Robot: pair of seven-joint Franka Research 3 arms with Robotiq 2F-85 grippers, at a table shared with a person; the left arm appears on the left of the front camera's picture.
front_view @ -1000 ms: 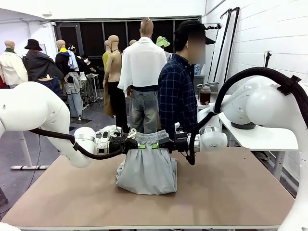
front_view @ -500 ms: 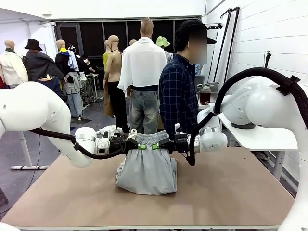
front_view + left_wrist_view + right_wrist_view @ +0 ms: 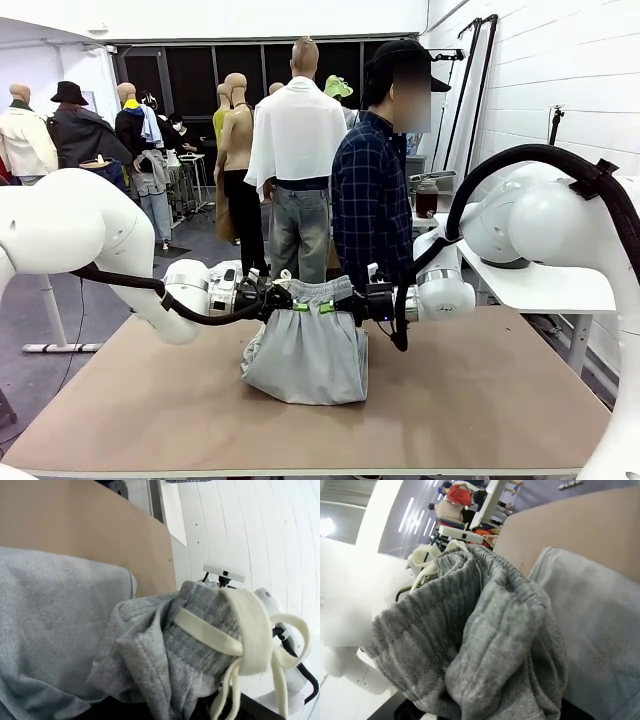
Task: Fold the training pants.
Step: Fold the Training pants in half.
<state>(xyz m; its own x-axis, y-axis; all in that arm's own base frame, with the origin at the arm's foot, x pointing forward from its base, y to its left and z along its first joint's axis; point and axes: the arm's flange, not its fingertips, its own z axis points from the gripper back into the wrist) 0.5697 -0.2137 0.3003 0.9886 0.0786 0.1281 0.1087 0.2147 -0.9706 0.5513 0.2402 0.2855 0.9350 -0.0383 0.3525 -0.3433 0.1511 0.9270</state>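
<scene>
The light grey soft jersey training pants (image 3: 306, 350) sit near the middle of the plain brown table (image 3: 480, 400), a little toward the far edge, already gathered into a short, squarish bundle. The legs look doubled up underneath, so I judge at least one fold is made. What seems left is to bring the raised waist end over and lay it flat on the rest, then let go.

The top of the bundle is held up off the table between the two arms. The left claw (image 3: 291, 305) comes in from the left and is clenched on the ribbed waistband's left part; the right claw (image 3: 330, 306) comes in from the right and grips the waistband just beside it. Their green pads sit close together, nearly touching, with the band bunched between and above them.

The lower part rests on the table as a smooth panel, slightly wider at the bottom, with rounded, padded edges where the cloth turns under. In the left wrist view the waistband (image 3: 200, 645) is crumpled into thick ridges, and the cream-white flat drawstring (image 3: 250, 640) is tied in a loose bow hanging off it. The right wrist view shows the same ribbed band (image 3: 470, 645) heaped in heavy folds, with smoother grey cloth lying below it on the table.

A person in a dark checked shirt (image 3: 370, 200) stands at the far side, hands not on the cloth.
</scene>
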